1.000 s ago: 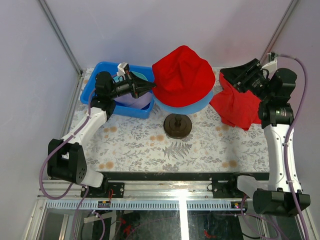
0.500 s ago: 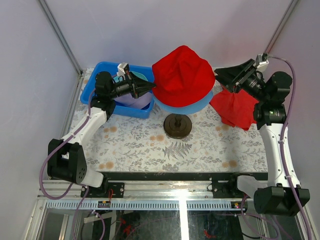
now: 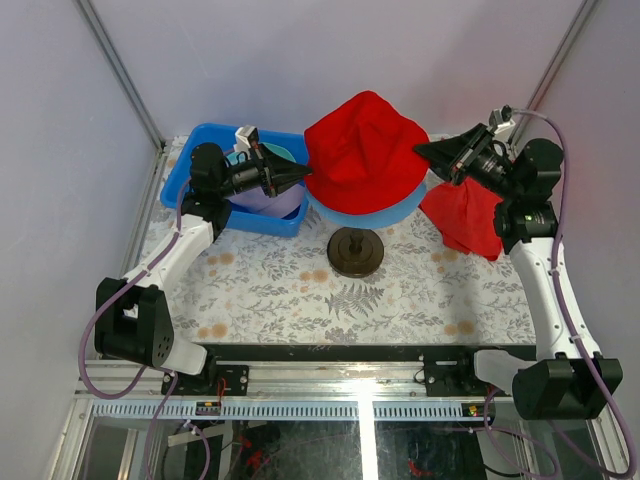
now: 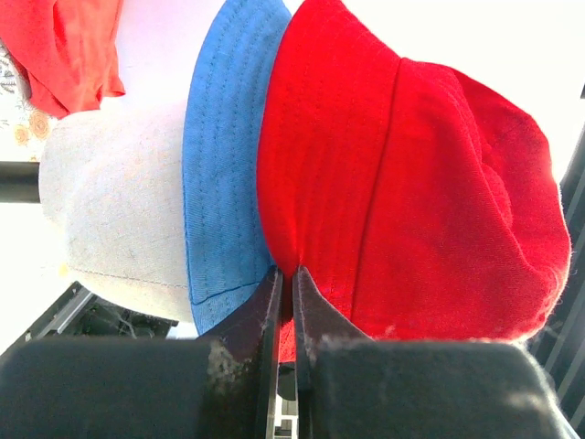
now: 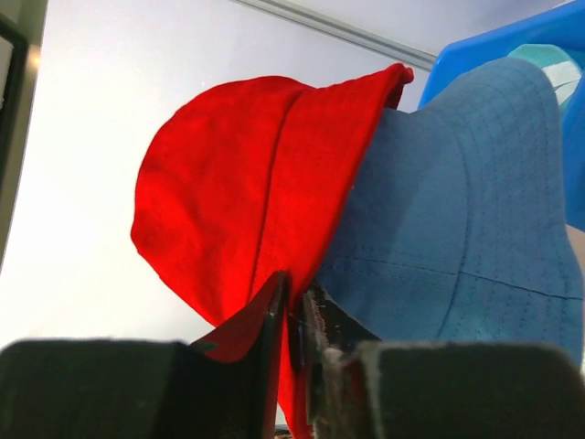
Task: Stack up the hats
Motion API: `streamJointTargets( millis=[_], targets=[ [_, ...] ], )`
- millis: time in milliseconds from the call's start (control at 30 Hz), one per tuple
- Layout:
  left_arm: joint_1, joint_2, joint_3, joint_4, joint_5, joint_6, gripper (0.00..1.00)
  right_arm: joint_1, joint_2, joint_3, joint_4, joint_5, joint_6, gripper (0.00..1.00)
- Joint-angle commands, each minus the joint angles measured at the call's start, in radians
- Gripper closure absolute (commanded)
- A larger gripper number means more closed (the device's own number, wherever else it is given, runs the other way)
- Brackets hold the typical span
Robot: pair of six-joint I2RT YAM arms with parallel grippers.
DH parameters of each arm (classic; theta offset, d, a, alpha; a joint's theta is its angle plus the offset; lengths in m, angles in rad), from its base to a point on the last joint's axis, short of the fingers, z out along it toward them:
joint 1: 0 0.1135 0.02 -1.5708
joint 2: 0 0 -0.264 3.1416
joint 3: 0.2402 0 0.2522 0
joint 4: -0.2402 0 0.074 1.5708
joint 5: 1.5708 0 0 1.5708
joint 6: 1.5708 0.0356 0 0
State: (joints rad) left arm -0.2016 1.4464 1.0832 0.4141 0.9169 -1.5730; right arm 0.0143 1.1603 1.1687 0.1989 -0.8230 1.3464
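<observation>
The left gripper (image 3: 298,178) pinches the left brim of the red hat (image 3: 362,150). The red hat sits on top of the blue hat (image 3: 395,212). The right gripper (image 3: 422,152) pinches the red hat's right brim.

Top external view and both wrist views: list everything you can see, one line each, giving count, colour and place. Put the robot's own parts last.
red hat: one, red, topmost on the stand, back centre
blue hat: one, blue, under the red hat
beige hat: one, beige, under the blue hat
stand base: one, dark, round, table centre
bin: one, blue, back left
lilac hat: one, pale lilac, in the bin
teal hat: one, teal, in the bin, mostly hidden
red cloth: one, red, back right
table: one, floral cover
left arm: one, white and black, near left
right arm: one, white and black, near right
left pincer: one, black, shut on the red hat's brim
right pincer: one, black, shut on the brim's other side
</observation>
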Motion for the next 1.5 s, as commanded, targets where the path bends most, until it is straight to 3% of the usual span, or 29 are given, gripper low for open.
streamJointTargets(
  millis=[0,167,433,900,1033,1200,1400,1467],
  targets=[
    [0.003,0.000,-0.003,0.030,0.002,0.004,1.00,0.003,-0.058,-0.004,-0.047,0.014,-0.059,0.86],
    [0.005,0.003,-0.030,0.042,0.005,0.002,1.00,-0.015,-0.124,-0.072,-0.149,0.018,-0.134,0.95],
    [0.006,0.016,-0.046,0.045,0.012,0.011,1.00,-0.025,-0.181,-0.195,-0.258,0.042,-0.248,0.98],
    [0.011,0.048,-0.087,0.062,0.031,0.034,1.00,-0.050,-0.079,-0.351,-0.263,0.039,-0.404,1.00],
    [0.012,0.069,-0.032,0.069,0.053,0.035,1.00,-0.050,-0.101,-0.314,-0.276,0.032,-0.407,0.90],
    [0.012,0.113,0.056,0.060,0.106,0.050,0.96,-0.050,-0.096,-0.223,-0.299,0.006,-0.428,0.57],
    [0.011,0.158,0.124,0.070,0.161,0.055,0.94,-0.074,-0.098,-0.160,-0.292,0.028,-0.457,0.51],
    [0.014,0.175,0.147,0.069,0.176,0.059,0.94,-0.092,-0.079,-0.073,-0.385,0.092,-0.542,0.50]
  ],
)
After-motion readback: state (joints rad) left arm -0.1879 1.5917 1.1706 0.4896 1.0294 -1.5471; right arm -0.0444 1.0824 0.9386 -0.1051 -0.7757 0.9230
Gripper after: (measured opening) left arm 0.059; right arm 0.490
